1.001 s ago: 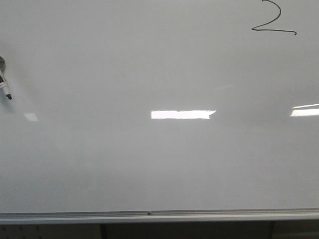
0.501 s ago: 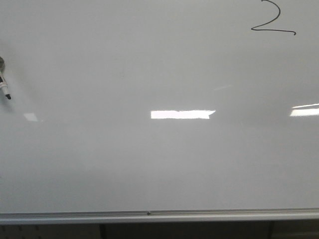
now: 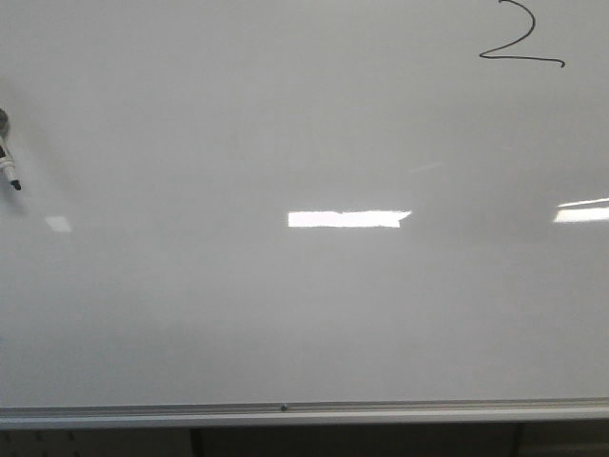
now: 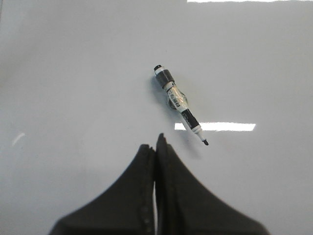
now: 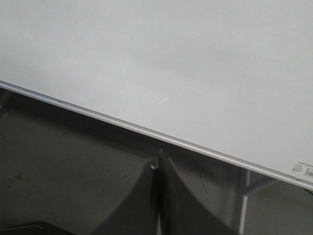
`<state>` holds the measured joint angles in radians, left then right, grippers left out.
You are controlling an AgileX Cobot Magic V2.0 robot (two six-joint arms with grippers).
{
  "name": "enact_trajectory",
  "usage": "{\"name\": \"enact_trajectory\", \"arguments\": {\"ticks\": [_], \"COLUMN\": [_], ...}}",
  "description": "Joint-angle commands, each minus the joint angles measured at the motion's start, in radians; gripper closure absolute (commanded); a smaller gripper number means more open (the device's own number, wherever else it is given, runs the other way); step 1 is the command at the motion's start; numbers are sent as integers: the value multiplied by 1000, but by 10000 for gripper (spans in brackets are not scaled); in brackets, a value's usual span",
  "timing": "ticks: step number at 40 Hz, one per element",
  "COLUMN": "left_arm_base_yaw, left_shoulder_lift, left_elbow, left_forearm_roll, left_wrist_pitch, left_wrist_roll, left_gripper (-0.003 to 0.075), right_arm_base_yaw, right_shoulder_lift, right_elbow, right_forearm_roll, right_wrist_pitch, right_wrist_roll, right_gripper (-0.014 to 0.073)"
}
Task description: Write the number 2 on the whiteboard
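Upright, the number 2 [image 3: 521, 36] sits with base stroke level; both grippers pressed together.

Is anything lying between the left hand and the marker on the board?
Nothing visible does. In the left wrist view the left hand, jaws shut, sits apart from the marker, with only bare whiteboard between them. The number 2 is already drawn far off, at the board's upper right in the front view.

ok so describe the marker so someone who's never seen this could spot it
Start from the whiteboard that fills the front view and go to its far left edge, about a third of the way down. The marker lies there, a short white-and-black pen with its tip uncapped, the only solid object on the board.
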<state>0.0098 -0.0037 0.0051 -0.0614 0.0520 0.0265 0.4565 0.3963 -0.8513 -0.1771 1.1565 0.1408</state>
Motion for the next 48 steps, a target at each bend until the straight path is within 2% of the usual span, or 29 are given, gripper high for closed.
{"name": "enact_trajectory", "arguments": {"ticks": [1, 39, 43, 48], "left_arm_base_yaw": [-7, -7, -7, -7], "left_shoulder_lift": [-19, -19, -19, -19], "left_elbow": [23, 23, 23, 23], "left_forearm_roll": [3, 3, 3, 3], "left_wrist_pitch": [-89, -89, -89, -89], "left_wrist_roll": [-5, -5, -5, -5], "left_gripper": [740, 739, 739, 740], "right_arm_base_yaw": [-6, -8, -76, -180], "right_shoulder_lift": [10, 1, -33, -85], "right_elbow": [-30, -22, 18, 106], "right_forearm_roll": [-21, -23, -51, 9], "right_wrist_pitch": [-60, -67, -99, -247], "right_wrist_roll": [-2, -2, -3, -61], "right_gripper": [663, 663, 660, 659]}}
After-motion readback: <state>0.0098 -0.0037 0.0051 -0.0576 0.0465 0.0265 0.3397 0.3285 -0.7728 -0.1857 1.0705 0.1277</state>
